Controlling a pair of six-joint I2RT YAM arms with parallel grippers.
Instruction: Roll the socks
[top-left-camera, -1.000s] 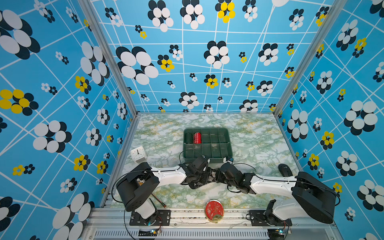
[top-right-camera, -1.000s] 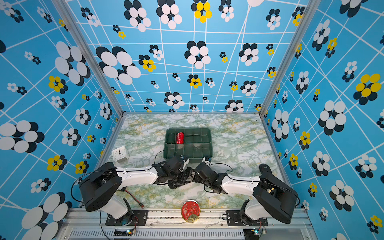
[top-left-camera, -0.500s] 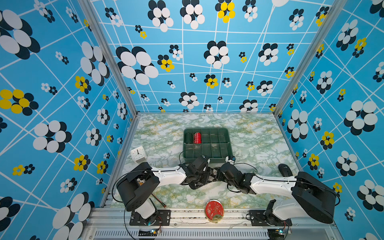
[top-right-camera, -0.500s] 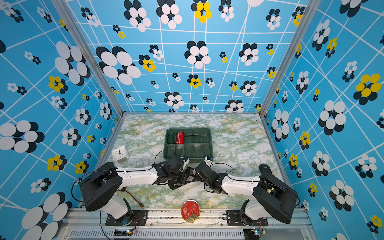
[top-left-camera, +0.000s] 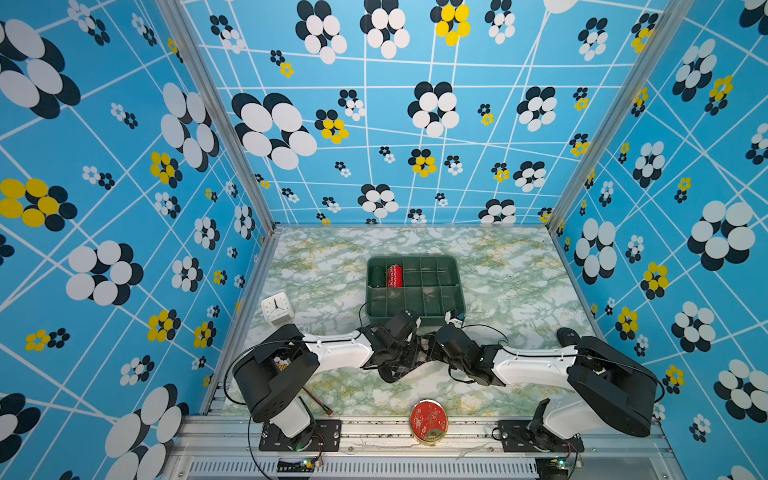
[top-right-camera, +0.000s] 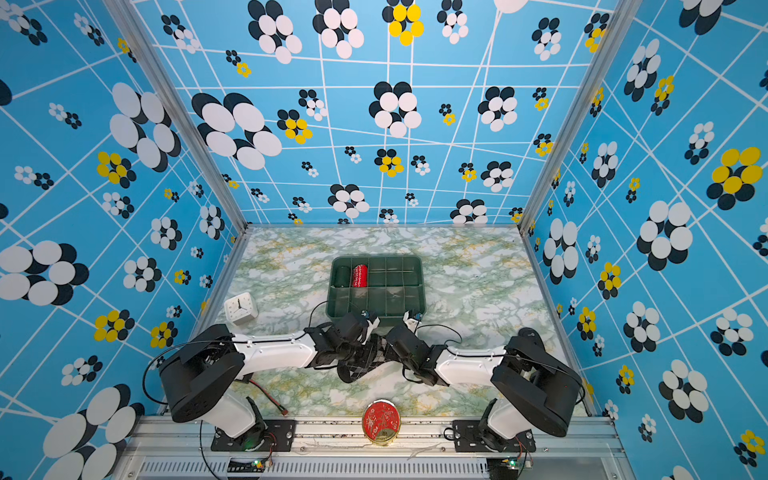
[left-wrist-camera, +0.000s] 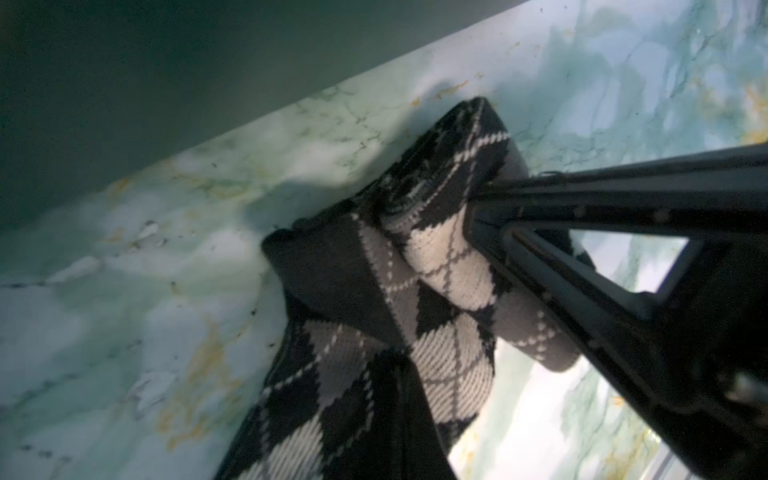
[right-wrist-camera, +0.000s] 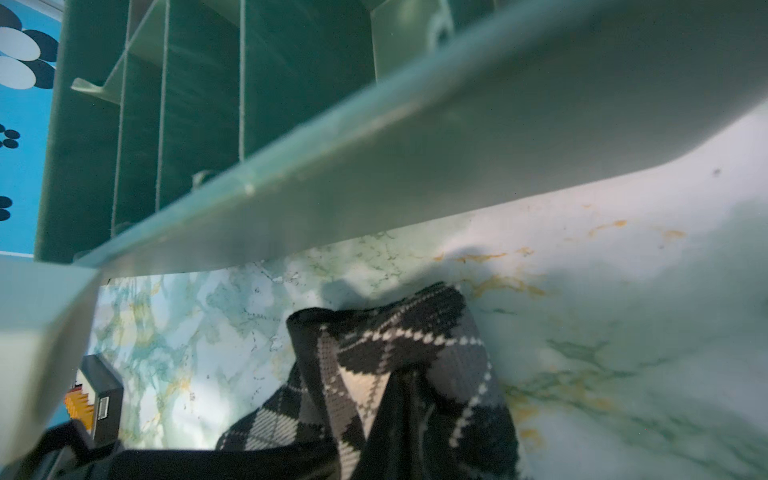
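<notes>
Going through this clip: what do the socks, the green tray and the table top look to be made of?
The socks look like knitted yarn with a matte finish; stitch rows show up close. The tray looks like moulded plastic, with a slight sheen and thin dividers. The table top is a smooth marble-pattern surface, perhaps printed laminate or film rather than stone; not certain.

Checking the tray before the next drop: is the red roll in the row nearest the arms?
No, the red roll lies in the far row of the tray, beside a dark green roll.
</notes>
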